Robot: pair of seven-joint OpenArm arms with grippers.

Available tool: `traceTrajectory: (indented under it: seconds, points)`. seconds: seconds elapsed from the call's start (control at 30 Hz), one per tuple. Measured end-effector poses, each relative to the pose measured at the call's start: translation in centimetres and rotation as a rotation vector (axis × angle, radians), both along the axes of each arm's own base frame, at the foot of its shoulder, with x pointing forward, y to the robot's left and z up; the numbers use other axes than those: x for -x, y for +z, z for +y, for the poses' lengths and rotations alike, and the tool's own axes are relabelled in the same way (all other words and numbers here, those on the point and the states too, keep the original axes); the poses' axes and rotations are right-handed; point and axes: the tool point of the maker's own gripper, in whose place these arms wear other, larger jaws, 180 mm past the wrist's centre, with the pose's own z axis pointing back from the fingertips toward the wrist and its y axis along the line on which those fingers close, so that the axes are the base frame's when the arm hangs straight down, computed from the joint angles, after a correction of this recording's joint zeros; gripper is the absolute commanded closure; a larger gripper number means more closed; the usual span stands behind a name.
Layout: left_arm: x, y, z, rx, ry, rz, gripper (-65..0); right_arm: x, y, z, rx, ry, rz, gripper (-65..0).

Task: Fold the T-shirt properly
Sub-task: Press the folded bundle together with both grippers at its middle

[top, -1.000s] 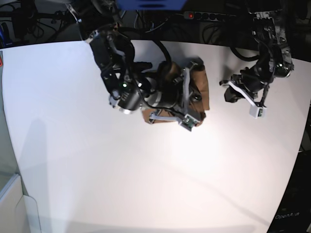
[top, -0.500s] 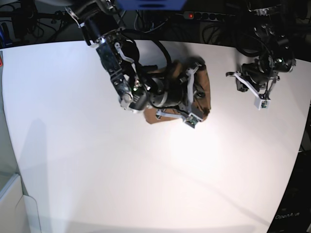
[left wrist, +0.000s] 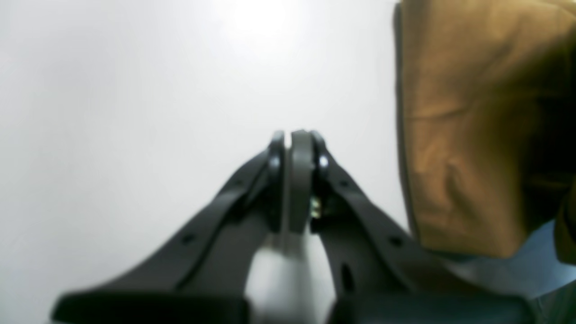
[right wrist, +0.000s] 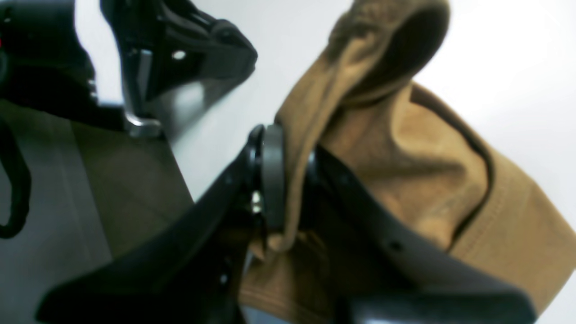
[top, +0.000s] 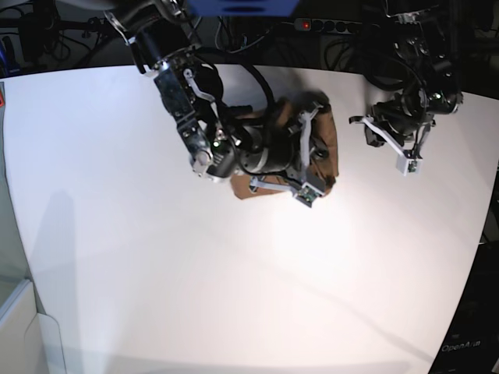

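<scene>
Your table (top: 117,234) is bare except for the T-shirt (top: 331,144), bunched small under the right arm. Since a second ago that arm has lowered slightly, so the fold is mid-way. Right fingers (right wrist: 288,180) are clamped on a cloth edge. Left fingers (left wrist: 294,148), pressed together and empty, have drifted clear beside it.

A robotics lab or test bench. A broad, plain white counter (top: 156,257) fills most of the overhead view, evenly lit. Two black robot arms (top: 187,101) reach onto it from the far edge, each carrying exposed brackets and small circuit boards. Behind that far edge, in the dark, lie tangled black cables (top: 70,35) and a power strip (top: 331,25) with a glowing red switch. Nothing domestic is in sight.
</scene>
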Motion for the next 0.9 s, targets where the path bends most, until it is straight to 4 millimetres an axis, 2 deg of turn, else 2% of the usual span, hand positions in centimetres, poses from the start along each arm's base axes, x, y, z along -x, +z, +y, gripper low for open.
traceTrajectory:
  seconds: [0.07,0.13,0.17,0.3,0.4,0.6,0.77,0.83,0.9]
  points:
    - [0.1,0.0,0.0,0.0,0.0,0.002,-2.5,0.0,0.0,0.0,-0.001,0.0,0.0,-1.3]
    - [0.1,-0.1,0.0,-0.002,0.0,0.004,-2.5,0.0,0.0,0.0,0.0,0.0,0.0,-5.5]
    - [0.2,-0.1,0.0,-0.002,0.0,0.004,-2.5,0.0,0.0,0.0,0.0,0.0,0.0,-9.3]
    - [0.1,-0.1,0.0,-0.002,0.0,0.004,-2.5,0.0,0.1,0.1,-0.005,-0.001,0.0,-33.7]
    - [0.2,-0.1,0.1,-0.003,0.0,0.005,-2.5,0.4,-0.2,0.1,-0.008,-0.002,0.012,-43.2]
    - [0.3,-0.1,0.2,-0.005,0.003,0.006,-2.5,0.6,-0.3,0.1,-0.006,-0.001,0.016,-44.3]
    - [1.3,-0.4,0.4,-0.009,-0.003,0.018,-2.5,0.5,-0.1,0.1,-0.009,-0.001,0.011,-44.0]
    - [1.3,-0.3,0.7,-0.018,-0.005,0.018,-2.5,0.4,1.0,0.1,-0.022,-0.002,-0.021,-44.0]
    - [1.3,-0.3,1.2,-0.028,-0.007,0.022,-2.5,0.0,2.9,0.3,-0.052,-0.003,-0.074,-44.0]
